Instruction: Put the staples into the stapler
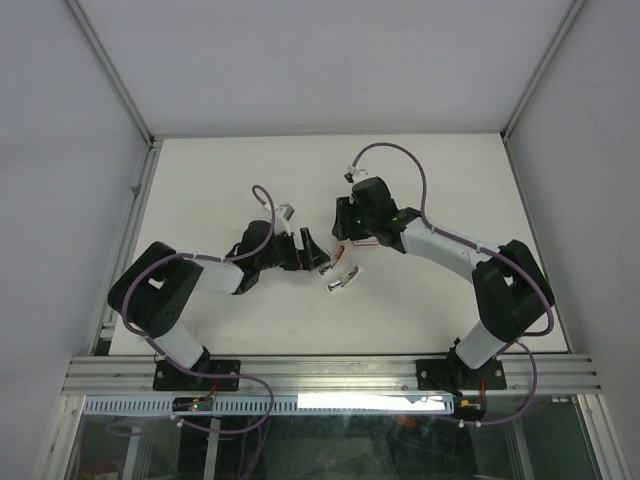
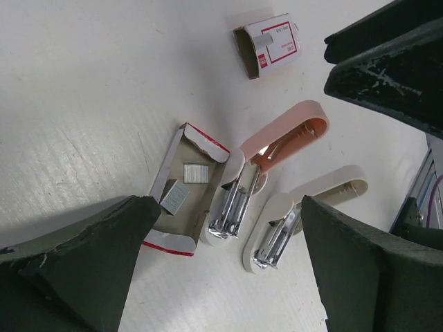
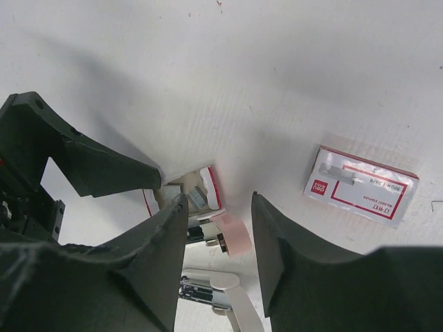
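While the staples (image 2: 196, 173) lie in their open tray on the white surface (image 2: 83, 83), two staplers lie spread open just beside the tray, pink one nearest. The left claw (image 2: 228, 204) hangs over them, spread wide and empty. The right claw (image 3: 220, 200) hovers above the staplers, partly open, gripping nothing. The box sleeve (image 3: 360, 183) lies apart.

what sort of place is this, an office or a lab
Probably a robotics lab test cell, not an office: a white table walled by plain panels, with a left arm and right arm bolted to an aluminium rail.
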Tool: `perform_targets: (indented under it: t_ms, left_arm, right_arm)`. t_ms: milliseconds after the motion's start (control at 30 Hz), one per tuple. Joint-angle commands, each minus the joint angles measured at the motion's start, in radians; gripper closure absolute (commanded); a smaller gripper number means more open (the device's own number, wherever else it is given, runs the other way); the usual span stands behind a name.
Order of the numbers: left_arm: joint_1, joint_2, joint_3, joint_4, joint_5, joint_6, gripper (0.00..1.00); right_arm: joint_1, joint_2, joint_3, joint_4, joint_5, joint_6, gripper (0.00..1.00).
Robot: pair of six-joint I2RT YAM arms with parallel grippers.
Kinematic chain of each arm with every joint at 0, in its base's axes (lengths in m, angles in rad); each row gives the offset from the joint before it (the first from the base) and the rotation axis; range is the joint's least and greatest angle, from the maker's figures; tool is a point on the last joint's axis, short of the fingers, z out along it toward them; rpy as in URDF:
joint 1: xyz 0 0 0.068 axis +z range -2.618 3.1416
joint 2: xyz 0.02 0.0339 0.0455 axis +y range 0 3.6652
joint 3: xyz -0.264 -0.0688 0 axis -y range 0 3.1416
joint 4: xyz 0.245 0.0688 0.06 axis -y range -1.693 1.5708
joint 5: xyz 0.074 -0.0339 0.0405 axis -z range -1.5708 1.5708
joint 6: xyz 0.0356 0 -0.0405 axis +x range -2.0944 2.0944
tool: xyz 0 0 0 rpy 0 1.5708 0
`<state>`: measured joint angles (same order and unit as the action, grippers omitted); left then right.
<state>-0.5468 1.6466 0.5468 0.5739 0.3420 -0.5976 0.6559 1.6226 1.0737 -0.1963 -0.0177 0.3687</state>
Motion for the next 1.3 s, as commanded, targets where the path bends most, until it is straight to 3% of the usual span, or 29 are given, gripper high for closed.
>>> perform_targets:
  t_ms: [0,467,700,1267]
  left_arm:
    - [-0.016,-0.064,-0.005,-0.036,-0.112,-0.024,0.03]
    - [-0.017,-0.150,-0.001,-0.124,-0.209,0.054,0.04]
    - [-0.025,-0.075,0.114,-0.250,-0.337,0.176,0.43]
    - [-0.078,0.055,0.253,-0.334,-0.379,0.297,0.71]
  right_arm:
    - [-0.004,-0.069,-0.014,0.017,0.029,0.010,0.56]
    - [-0.004,-0.082,-0.022,0.026,-0.007,0.028,0.58]
    - [-0.004,-0.099,-0.044,0.030,-0.005,0.031,0.60]
    - [-0.005,-0.142,-0.079,0.024,0.036,0.015,0.61]
